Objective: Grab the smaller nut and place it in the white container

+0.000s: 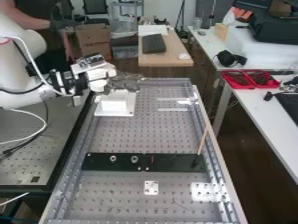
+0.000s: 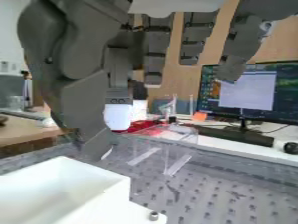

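Note:
In the high view the dark grey hand (image 1: 125,82) is at the bench's far end, just above and behind the white container (image 1: 117,104), which stands upright on a white base plate. Seen from the wrist, the hand (image 2: 156,47) has relaxed, nearly straight fingers and a separate thumb, with nothing visible between them. The open-topped white container (image 2: 118,196) is close below the thumb's tip; part of its inside is cut off. On the black bar (image 1: 173,162) stand the larger nut (image 1: 113,158) and the bearing (image 1: 134,159).
A thin wooden stick (image 1: 202,142) rises from the bar's right part. Clear plastic pieces (image 1: 174,104) lie right of the container. A small white plate (image 1: 151,187) is nearer than the bar. Red trays (image 1: 249,79) sit on the side table.

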Motion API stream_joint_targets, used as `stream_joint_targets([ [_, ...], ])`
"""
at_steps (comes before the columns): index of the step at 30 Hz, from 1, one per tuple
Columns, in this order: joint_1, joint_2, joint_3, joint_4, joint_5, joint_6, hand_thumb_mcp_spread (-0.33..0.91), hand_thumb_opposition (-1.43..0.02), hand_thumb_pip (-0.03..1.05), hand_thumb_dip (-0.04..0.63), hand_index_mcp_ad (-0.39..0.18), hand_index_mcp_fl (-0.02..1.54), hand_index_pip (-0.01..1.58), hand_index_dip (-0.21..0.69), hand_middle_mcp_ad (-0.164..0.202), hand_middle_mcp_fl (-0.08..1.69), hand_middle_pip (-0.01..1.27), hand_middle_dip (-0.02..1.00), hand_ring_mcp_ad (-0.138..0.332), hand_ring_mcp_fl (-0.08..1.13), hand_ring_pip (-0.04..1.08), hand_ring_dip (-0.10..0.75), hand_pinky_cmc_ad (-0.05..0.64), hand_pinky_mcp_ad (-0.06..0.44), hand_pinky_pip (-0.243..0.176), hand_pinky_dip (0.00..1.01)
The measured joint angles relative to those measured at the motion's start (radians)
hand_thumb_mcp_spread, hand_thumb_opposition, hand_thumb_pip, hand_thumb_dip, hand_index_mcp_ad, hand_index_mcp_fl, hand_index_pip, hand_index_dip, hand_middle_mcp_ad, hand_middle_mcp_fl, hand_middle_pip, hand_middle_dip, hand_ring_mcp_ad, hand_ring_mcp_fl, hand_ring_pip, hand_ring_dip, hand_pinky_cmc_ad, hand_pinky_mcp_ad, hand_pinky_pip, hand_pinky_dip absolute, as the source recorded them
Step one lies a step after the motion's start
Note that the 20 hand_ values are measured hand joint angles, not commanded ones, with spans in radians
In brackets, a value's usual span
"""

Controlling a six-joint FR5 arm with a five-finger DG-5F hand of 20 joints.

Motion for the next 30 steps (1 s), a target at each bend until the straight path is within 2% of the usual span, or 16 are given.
stream_joint_targets([
  [13, 0.082, -0.041, 0.010, 0.016, -0.019, 0.066, 0.49, -0.95, 0.58, 0.173, -0.152, 0.46, 1.56, 0.312, 0.010, 0.25, 0.12, 0.27, 0.106, 0.03, 0.10, 0.154, 0.340, 0.297, 0.099, 0.20],
  [23, 0.103, -0.067, 0.026, 0.014, -0.024, 0.086, 0.49, -0.95, 0.58, 0.173, -0.152, 0.45, 1.56, 0.312, 0.012, 0.25, 0.12, 0.27, 0.106, 0.03, 0.10, 0.154, 0.340, 0.297, 0.099, 0.20],
  [25, 0.102, -0.070, 0.029, 0.006, -0.024, 0.091, 0.49, -0.93, 0.58, 0.173, -0.155, 0.38, 1.56, 0.309, 0.012, 0.25, 0.12, 0.27, 0.106, 0.03, 0.10, 0.154, 0.340, 0.297, 0.099, 0.20],
  [28, 0.100, -0.073, 0.033, -0.007, -0.021, 0.094, 0.49, -0.91, 0.69, 0.188, -0.173, 0.16, 1.48, 0.274, 0.012, 0.25, 0.12, 0.27, 0.110, 0.03, 0.10, 0.152, 0.340, 0.297, 0.099, 0.20],
  [30, 0.100, -0.074, 0.034, -0.010, -0.017, 0.098, 0.48, -0.89, 0.68, 0.188, -0.173, 0.14, 1.44, 0.236, 0.014, 0.23, 0.12, 0.27, 0.106, 0.03, 0.10, 0.152, 0.340, 0.297, 0.099, 0.20],
])
